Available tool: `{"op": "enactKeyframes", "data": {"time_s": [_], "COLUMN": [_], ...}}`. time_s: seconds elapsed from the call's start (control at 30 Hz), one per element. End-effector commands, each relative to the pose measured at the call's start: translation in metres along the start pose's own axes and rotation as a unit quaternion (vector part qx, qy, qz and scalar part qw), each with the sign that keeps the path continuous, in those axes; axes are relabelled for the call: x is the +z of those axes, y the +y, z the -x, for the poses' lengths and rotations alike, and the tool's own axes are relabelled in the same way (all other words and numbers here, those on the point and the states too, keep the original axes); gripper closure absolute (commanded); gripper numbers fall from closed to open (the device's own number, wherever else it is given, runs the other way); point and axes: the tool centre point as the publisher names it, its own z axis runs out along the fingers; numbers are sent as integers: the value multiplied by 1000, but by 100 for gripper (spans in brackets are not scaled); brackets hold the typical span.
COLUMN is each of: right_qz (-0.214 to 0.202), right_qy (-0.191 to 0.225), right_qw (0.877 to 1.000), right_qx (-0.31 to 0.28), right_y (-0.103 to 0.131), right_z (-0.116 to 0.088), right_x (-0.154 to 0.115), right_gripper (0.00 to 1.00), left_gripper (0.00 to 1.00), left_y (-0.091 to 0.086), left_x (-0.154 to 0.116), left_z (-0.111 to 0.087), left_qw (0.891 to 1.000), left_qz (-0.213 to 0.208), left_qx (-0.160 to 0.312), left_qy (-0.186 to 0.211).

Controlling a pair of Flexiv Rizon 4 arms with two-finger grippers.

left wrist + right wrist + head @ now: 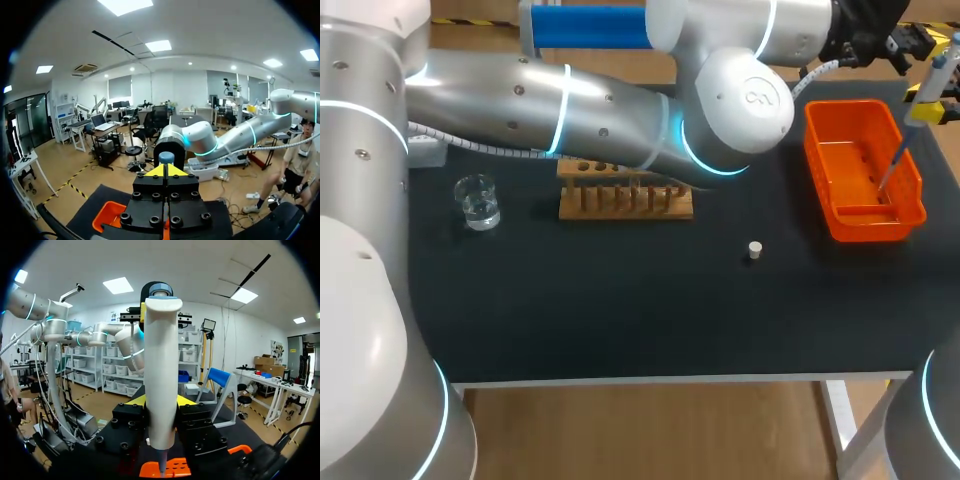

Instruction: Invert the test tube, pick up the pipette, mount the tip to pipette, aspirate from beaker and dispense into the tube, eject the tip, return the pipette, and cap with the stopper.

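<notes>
Lying nearest at four o'clock is a small white stopper (754,250). At ten o'clock a glass beaker (477,200) holds clear liquid. At two o'clock the right gripper (160,404) pinches a white pipette (161,365), its tip above an orange plastic tray (817,150). Farthest, the left gripper (165,172) has its fingers pressed together.

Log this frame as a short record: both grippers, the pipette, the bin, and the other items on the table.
right gripper: shut on the pipette
pipette tip end: over the orange bin
left gripper: shut, by the pipette's blue top
beaker: holds clear liquid, beside the wooden rack
stopper: alone on the table
</notes>
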Motion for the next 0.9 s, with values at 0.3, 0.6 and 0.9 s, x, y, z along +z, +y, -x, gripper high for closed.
{"op": "enactKeyframes", "data": {"time_s": [0.3, 0.6, 0.9], "right_qz": [-1, -1, -1], "right_qy": [0, 0, 0], "right_qw": [1000, 1000, 1000], "right_qx": [0, 0, 0], "right_y": [1, 1, 1], "right_z": [0, 0, 0], "right_x": [-1, -1, -1], "right_gripper": [100, 100, 100], "left_gripper": [100, 100, 100], "left_y": [11, 11, 13], "left_x": [7, 8, 9], "left_z": [2, 4, 5], "left_qw": [995, 995, 995], "left_qz": [-100, -101, -101], "left_qx": [-8, -9, -10], "left_qy": [7, 8, 7]}}
